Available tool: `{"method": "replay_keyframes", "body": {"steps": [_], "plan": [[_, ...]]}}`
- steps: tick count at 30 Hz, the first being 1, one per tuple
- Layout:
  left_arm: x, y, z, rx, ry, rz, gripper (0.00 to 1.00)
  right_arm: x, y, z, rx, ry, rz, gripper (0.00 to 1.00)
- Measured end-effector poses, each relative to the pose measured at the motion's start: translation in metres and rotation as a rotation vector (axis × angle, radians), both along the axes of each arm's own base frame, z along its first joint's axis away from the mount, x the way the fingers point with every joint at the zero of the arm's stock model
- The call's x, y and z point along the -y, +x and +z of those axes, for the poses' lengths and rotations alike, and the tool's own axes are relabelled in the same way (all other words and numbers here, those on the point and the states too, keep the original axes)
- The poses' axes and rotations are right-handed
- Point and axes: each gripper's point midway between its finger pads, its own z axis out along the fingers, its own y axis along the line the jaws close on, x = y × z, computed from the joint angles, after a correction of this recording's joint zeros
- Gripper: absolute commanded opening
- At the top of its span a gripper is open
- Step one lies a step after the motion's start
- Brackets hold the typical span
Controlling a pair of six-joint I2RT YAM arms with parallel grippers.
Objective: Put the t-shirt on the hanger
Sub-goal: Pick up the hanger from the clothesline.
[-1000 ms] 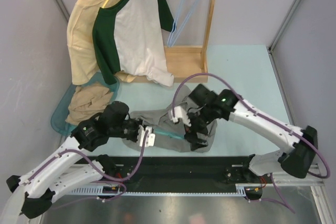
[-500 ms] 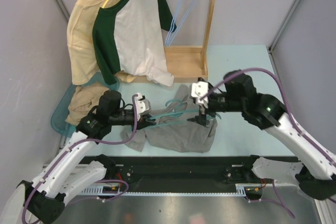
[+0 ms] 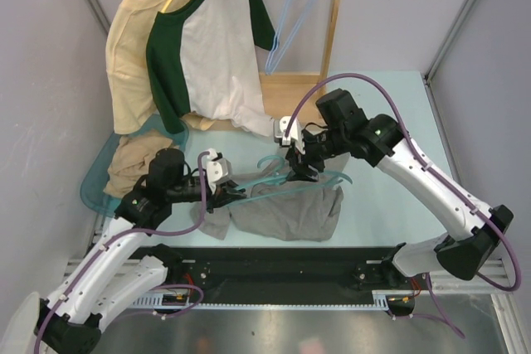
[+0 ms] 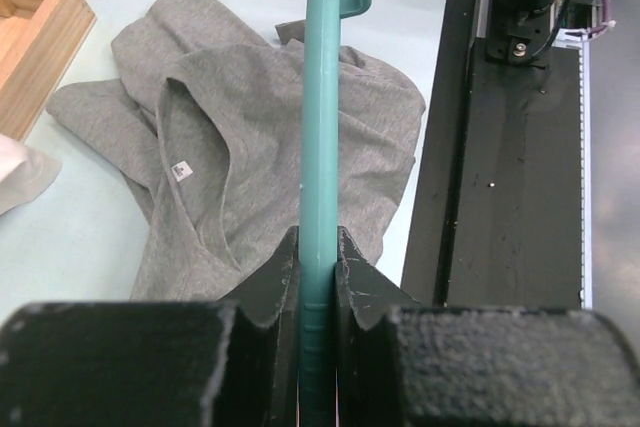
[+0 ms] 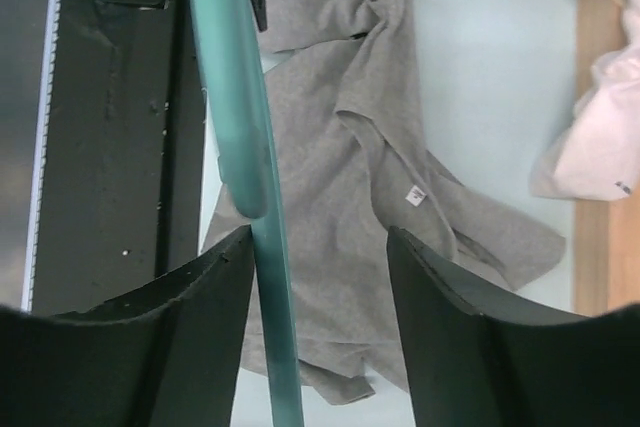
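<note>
Top view: t-shirt (image 3: 286,215) crumpled on the table (image 3: 390,113) by its near edge; hanger (image 3: 278,178) held above it, spanning left gripper (image 3: 229,191) to right gripper (image 3: 297,170). Left wrist: jaws clamped tight on the hanger's bar; shirt lies below. Right wrist: jaws wide, bar passing between them, possibly brushing one finger (image 5: 150,347).

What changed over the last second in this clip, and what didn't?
The left gripper, shut on the hanger, lifted it slightly higher above the t-shirt. The right gripper rose too and moved toward the rack, now open astride the hanger. T-shirt heap and hung shirts stayed put.
</note>
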Motion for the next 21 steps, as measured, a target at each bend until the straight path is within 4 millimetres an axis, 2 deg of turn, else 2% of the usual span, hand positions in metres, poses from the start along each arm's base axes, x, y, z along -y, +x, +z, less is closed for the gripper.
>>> {"method": "replay_keyframes", "body": {"steps": [5, 11, 14, 15, 17, 18, 19, 21], "plan": [[0.002, 0.001, 0.000, -0.015, -0.006, 0.000, 0.00, -0.001, -0.008, -0.010, -0.022, -0.026, 0.051, 0.52], [0.005, 0.006, -0.003, -0.034, -0.008, 0.005, 0.00, -0.004, -0.011, -0.024, -0.035, -0.072, 0.097, 0.33], [0.006, 0.008, -0.005, -0.045, -0.002, 0.005, 0.00, -0.005, -0.011, -0.029, -0.041, -0.086, 0.109, 0.10], [0.006, 0.008, -0.006, -0.048, 0.000, 0.006, 0.08, -0.005, -0.011, -0.030, -0.044, -0.089, 0.112, 0.00], [0.007, 0.009, -0.008, -0.056, 0.004, 0.005, 0.29, -0.005, -0.012, -0.031, -0.057, -0.096, 0.111, 0.00], [0.007, 0.009, -0.009, -0.060, 0.006, 0.006, 0.55, -0.004, -0.011, -0.032, -0.065, -0.098, 0.108, 0.00], [0.007, 0.011, -0.010, -0.060, 0.009, 0.011, 0.62, -0.003, -0.010, -0.032, -0.069, -0.098, 0.102, 0.00], [0.005, 0.016, -0.016, -0.076, 0.028, 0.036, 0.69, 0.000, -0.007, -0.032, -0.075, -0.096, 0.091, 0.00]]}}
